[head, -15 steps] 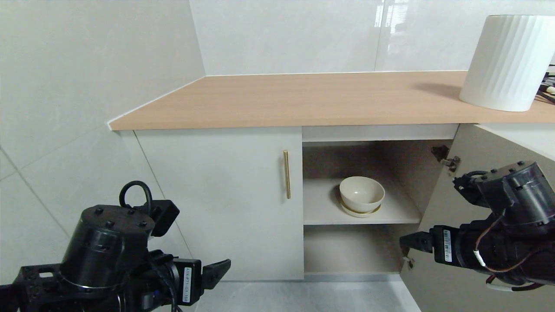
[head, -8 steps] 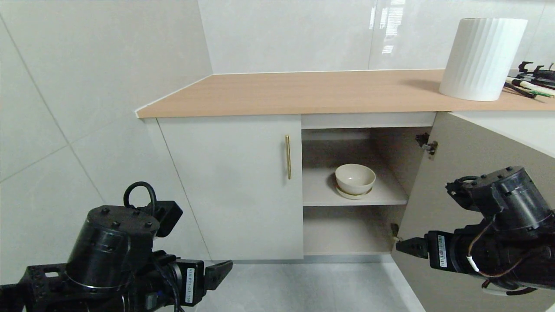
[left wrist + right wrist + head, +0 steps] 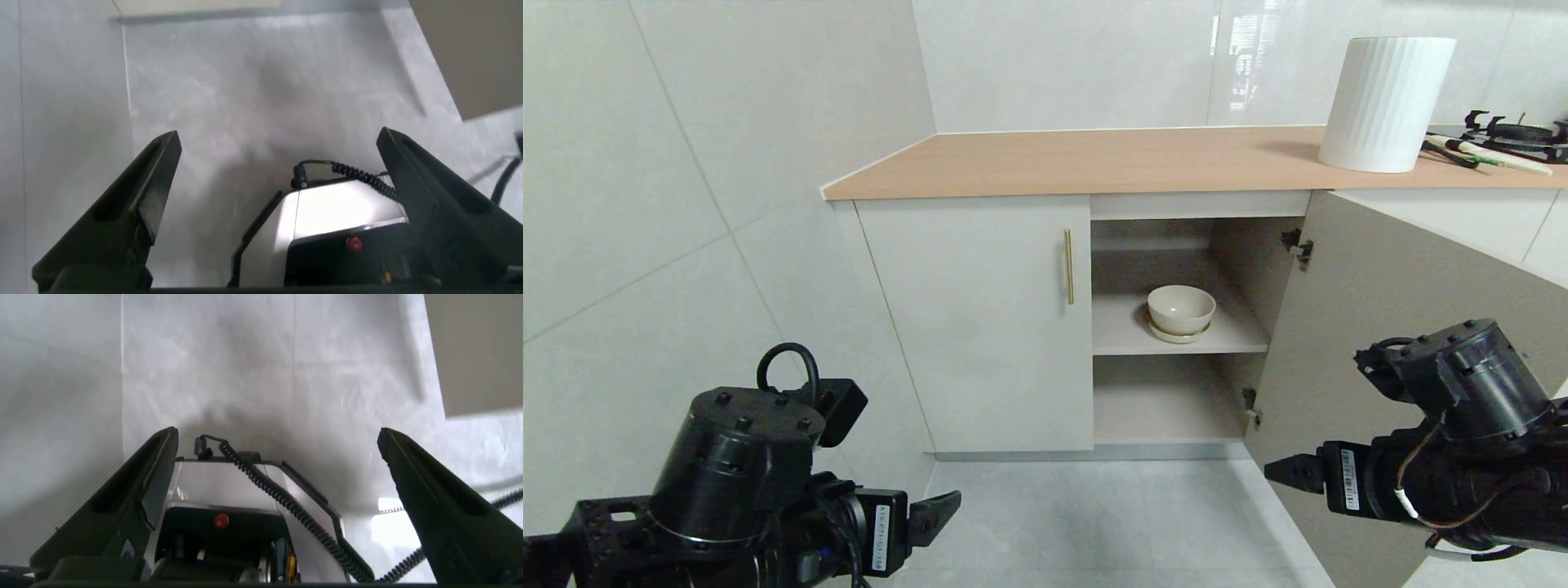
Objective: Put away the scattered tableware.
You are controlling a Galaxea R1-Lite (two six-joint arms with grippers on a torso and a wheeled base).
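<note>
Two grippers: the left gripper (image 3: 279, 140) and the right gripper (image 3: 279, 437) hang low over the floor (image 3: 1111, 514), each with its fingers spread wide apart.
Bowl: the bowl (image 3: 1181, 308) sits upright on a plate (image 3: 1178, 333) on the upper shelf (image 3: 1123, 331), right of the shelf's middle and set back from its front edge.
Right door: the right door (image 3: 1347, 327) stands swung open toward the robot. The right gripper shows in front of its inner face; whether they touch cannot be told.
Left door: the left door (image 3: 980, 327) is shut, its handle (image 3: 1068, 266) along the opening's edge.
Open room: a strip of shelf shows left of the bowl, the lower compartment (image 3: 1160, 404) opens beneath, and a broad stretch of floor lies between the grippers.
Countertop: the countertop (image 3: 1094, 159) carries a white ribbed container (image 3: 1387, 104) above the hinge side.
</note>
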